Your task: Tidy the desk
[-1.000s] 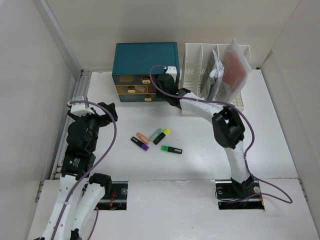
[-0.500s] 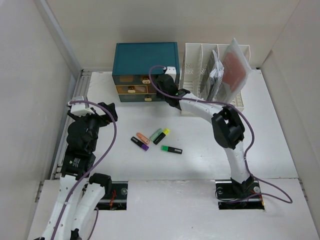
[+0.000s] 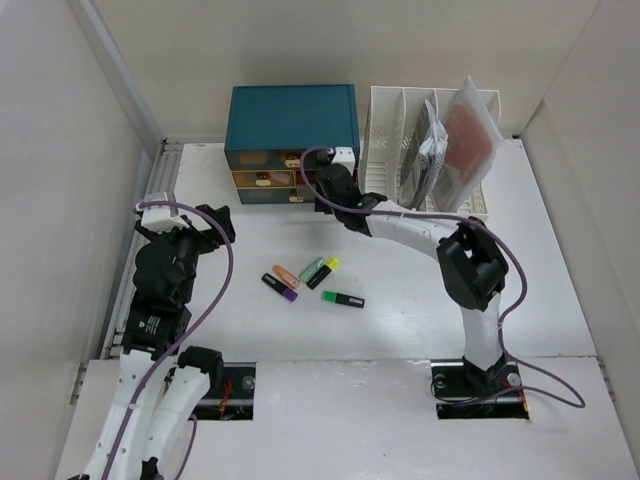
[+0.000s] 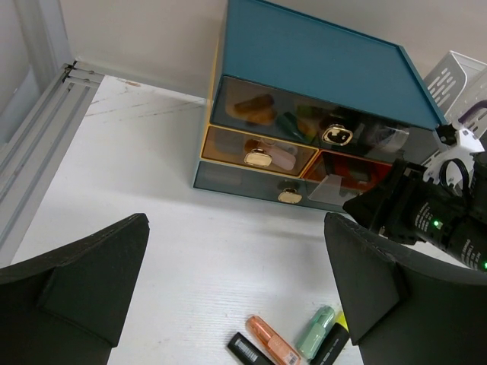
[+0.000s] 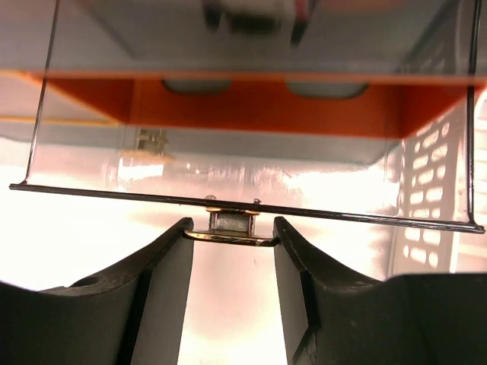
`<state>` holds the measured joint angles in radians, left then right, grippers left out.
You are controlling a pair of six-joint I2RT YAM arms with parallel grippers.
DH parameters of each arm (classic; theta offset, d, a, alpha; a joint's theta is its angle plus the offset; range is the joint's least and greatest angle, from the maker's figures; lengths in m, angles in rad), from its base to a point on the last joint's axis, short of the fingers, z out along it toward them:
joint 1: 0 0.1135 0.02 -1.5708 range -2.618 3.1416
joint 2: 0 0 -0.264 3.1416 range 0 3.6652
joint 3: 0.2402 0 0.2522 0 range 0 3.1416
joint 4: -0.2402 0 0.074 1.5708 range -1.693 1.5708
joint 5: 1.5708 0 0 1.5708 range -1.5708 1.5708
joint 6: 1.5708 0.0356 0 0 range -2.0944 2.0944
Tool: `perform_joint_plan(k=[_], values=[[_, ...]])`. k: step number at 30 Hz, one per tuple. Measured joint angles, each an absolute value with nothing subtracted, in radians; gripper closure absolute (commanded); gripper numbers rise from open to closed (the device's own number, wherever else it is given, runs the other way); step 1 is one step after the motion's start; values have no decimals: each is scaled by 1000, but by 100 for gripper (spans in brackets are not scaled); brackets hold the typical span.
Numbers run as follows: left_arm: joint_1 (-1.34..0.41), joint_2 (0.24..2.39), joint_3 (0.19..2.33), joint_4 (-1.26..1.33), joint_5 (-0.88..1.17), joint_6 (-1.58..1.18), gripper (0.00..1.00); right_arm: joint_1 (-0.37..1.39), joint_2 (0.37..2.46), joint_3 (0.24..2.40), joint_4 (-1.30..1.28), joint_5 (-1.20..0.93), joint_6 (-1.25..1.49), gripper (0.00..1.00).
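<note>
Highlighters [image 3: 343,299]: five, loose on the worktop [image 3: 545,265].
Left gripper [image 4: 236,228]: spread wide, holding nothing.
Right gripper [image 5: 232,255]: pinching one gold drawer handle [image 5: 230,234].
Drawer cabinet [image 3: 291,115]: one.

The white desk [image 3: 560,270] bears five highlighters [image 3: 323,272] between the left hand [image 3: 215,225] and right hand [image 3: 328,198], with a teal drawer cabinet [image 3: 290,120] and file rack [image 3: 395,130] beyond them.

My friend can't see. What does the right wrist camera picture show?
The right gripper has its two black fingers closed on the small gold handle of a clear-fronted orange drawer. A white slotted file rack shows at the right edge.
</note>
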<state>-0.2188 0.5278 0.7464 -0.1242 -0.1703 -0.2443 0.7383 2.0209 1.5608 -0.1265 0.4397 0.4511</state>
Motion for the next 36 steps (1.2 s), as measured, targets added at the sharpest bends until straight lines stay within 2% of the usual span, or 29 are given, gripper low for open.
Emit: perform_joint_plan(k=[7, 12, 13, 15, 16, 18, 19, 21, 25, 29, 36], values=[[-219, 523, 746, -125, -170, -244, 0, 775, 1943, 1454, -118, 437, 453, 72], [-219, 519, 746, -125, -170, -244, 0, 794, 1905, 1398, -114, 440, 449, 67], [-219, 519, 746, -125, -170, -244, 0, 794, 1900, 1391, -112, 439, 449, 53], [-219, 519, 746, -125, -170, -244, 0, 795, 1892, 1381, -104, 433, 448, 36], [-219, 519, 746, -125, -170, -244, 0, 795, 1886, 1377, -104, 425, 438, 24], [-219, 519, 746, -125, -170, -244, 0, 794, 1873, 1362, -107, 410, 417, 18], [-219, 519, 746, -124, -170, -244, 0, 794, 1867, 1354, -107, 399, 405, 8], [-219, 519, 746, -124, -170, -244, 0, 794, 1852, 1336, -102, 370, 378, 0], [-219, 519, 746, -125, -170, -244, 0, 794, 1786, 1254, -77, 266, 292, 0], [-219, 519, 746, -125, -170, -244, 0, 794, 1710, 1173, -41, 34, 134, 0], [-219, 519, 746, -125, -170, -244, 0, 794, 1654, 1119, -44, -485, -333, 15]])
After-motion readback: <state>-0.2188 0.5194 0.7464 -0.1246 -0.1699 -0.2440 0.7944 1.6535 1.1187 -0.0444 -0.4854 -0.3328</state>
